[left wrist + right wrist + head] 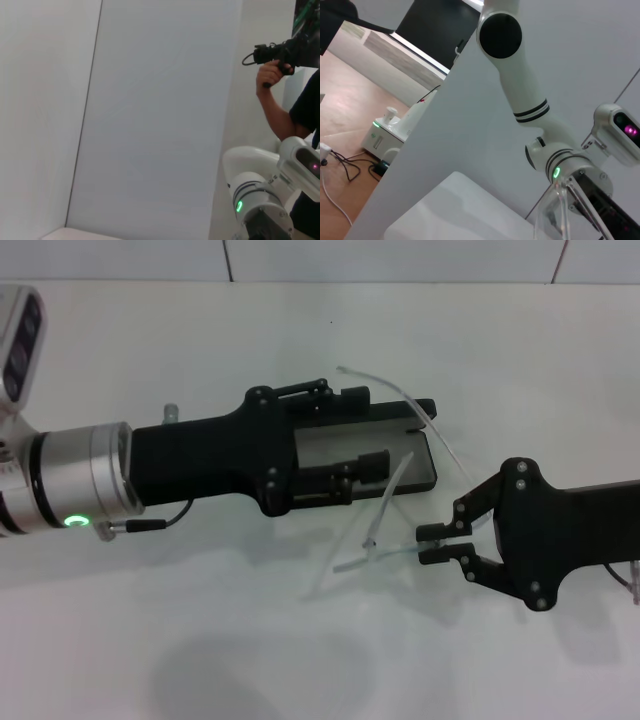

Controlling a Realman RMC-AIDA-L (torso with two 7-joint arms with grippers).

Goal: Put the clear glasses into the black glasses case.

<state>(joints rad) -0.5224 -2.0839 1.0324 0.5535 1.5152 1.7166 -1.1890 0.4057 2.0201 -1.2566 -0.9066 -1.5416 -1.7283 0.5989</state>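
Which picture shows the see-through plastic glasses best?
The head view: the clear plastic wraparound glasses are in the air above the table, pinched by the right gripper. The right wrist view catches only a clear piece; the left wrist view shows none.

The tabletop [200, 640] is showing plain white. The black glasses case [425, 468] is showing a grey lining. The clear glasses [375, 530] are looking fully transparent. Both the left pincer [365, 435] and right pincer [432, 543] are showing matte black, the left arm's silver wrist [75, 485] glowing with a green light.
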